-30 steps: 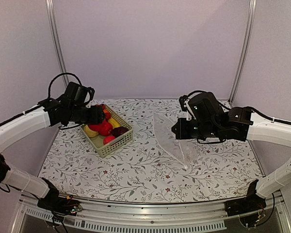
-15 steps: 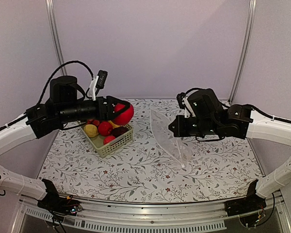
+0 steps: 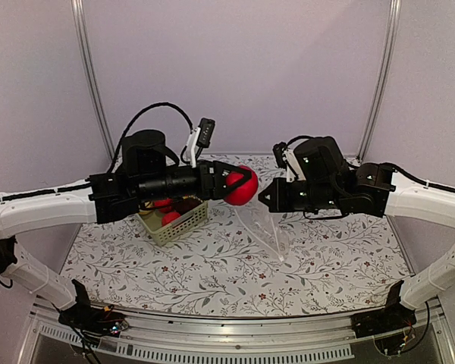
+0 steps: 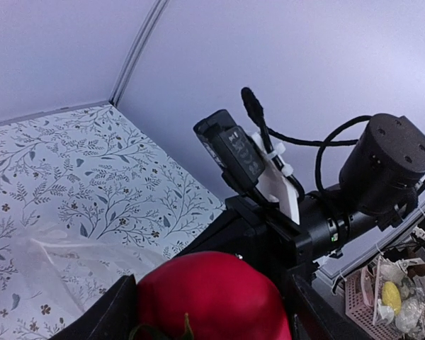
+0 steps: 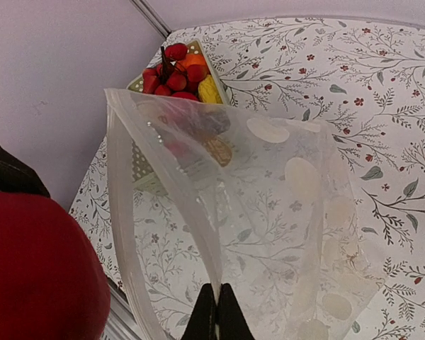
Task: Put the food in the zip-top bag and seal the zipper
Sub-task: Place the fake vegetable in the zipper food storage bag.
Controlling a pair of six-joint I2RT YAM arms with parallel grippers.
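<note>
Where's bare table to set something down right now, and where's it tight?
Free: the wide front strip of table between the basket and the near edge, and the front-right patch right of the zip-top bag. Crowded: mid-table, where the left gripper holds a red fruit beside the bag mouth pinched by the right gripper.

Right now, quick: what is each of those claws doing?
Left gripper: closed around a round red fruit.
Right gripper: shut, pinching the zip-top bag at its edge.

Robot lab cell, aluminium frame [image 3: 92, 76]
</note>
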